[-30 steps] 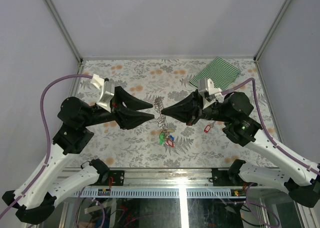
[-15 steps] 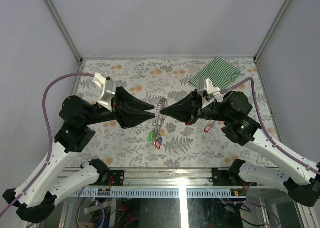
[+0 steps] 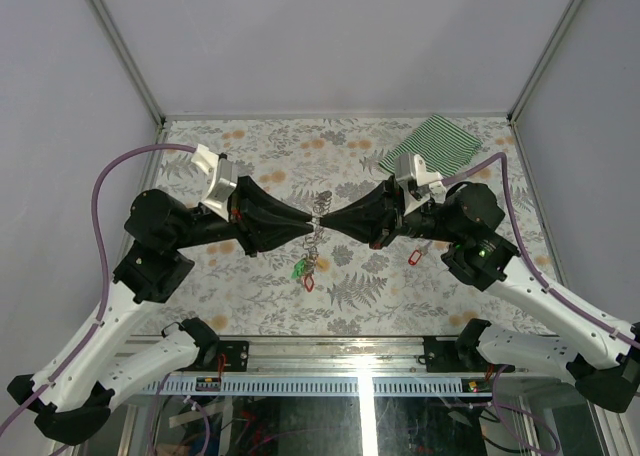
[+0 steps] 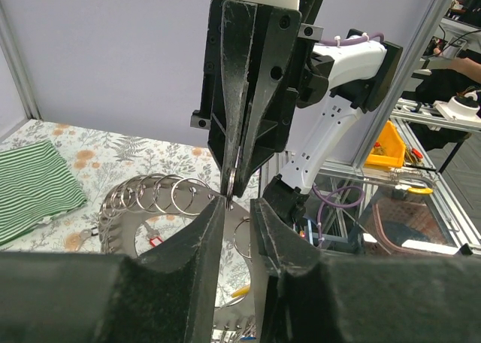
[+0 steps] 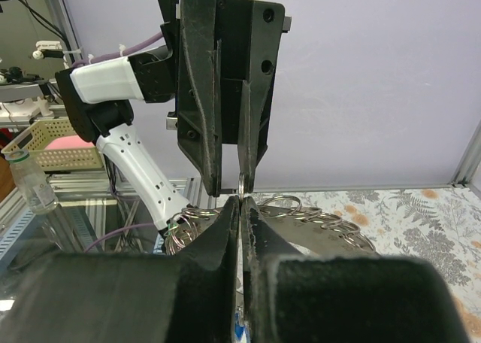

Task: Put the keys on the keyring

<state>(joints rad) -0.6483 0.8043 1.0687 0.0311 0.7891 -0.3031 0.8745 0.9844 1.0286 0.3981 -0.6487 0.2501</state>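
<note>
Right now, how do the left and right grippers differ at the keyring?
The left gripper shows a narrow finger gap; the right gripper is pinched shut on the keyring. The left gripper reaches in from the left, the right gripper from the right. Both meet tip to tip there.

I count two arms of my own, the left arm (image 3: 150,251) and the right arm (image 3: 485,241). That makes two claws: my left gripper (image 3: 308,220) and my right gripper (image 3: 324,226). Each has two fingers, four in all.

Between the claws there is one keyring (image 3: 317,238); its small loops are too many and too fine for me to count.

Of the keys (image 3: 304,274) I can make out three coloured tags. One green tag (image 3: 299,267) and one red tag (image 3: 307,282) sit together on the near side of the ring. One lone red tag (image 3: 414,258) lies apart to the right. Any others are too small to tell.

There is one striped cloth (image 3: 430,144) at the far right. I see two purple cables, the left cable (image 3: 100,191) and the right cable (image 3: 516,216).
</note>
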